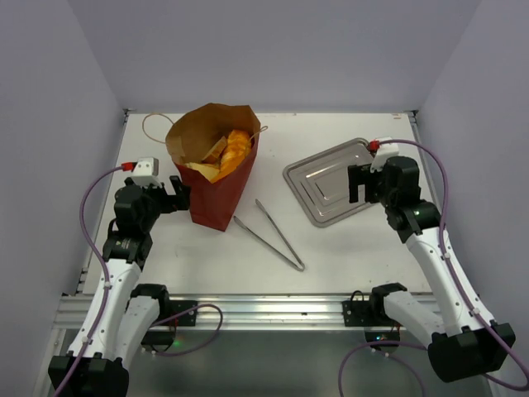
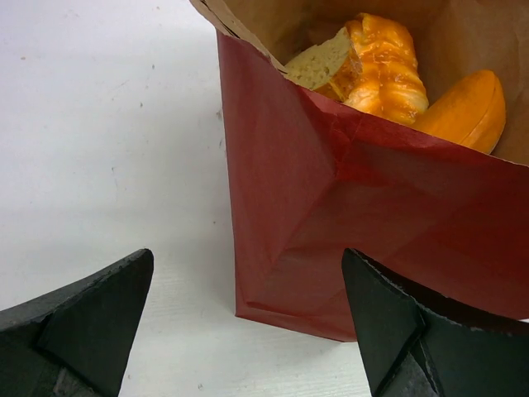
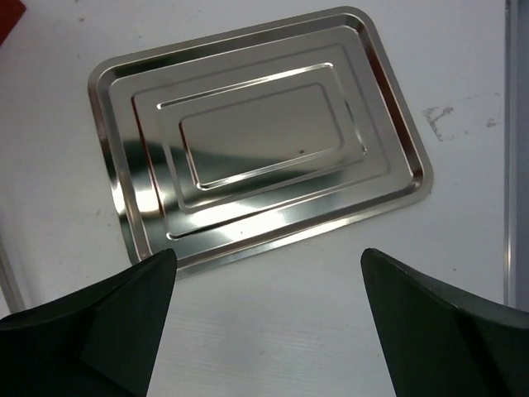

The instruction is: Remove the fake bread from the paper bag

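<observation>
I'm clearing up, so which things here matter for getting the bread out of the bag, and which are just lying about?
For the job: paper bag, fake bread inside it.
Lying about: metal tongs, steel tray.

Both arms reach forward, left gripper [image 1: 178, 192] and right gripper [image 1: 358, 184] spread wide, empty

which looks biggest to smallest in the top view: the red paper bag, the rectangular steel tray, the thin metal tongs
1. red paper bag, only slightly ahead
2. rectangular steel tray; a close call, since the bag stands up nearer the camera, so these two are unsure
3. thin metal tongs, clearly smallest, just two narrow strips
</observation>
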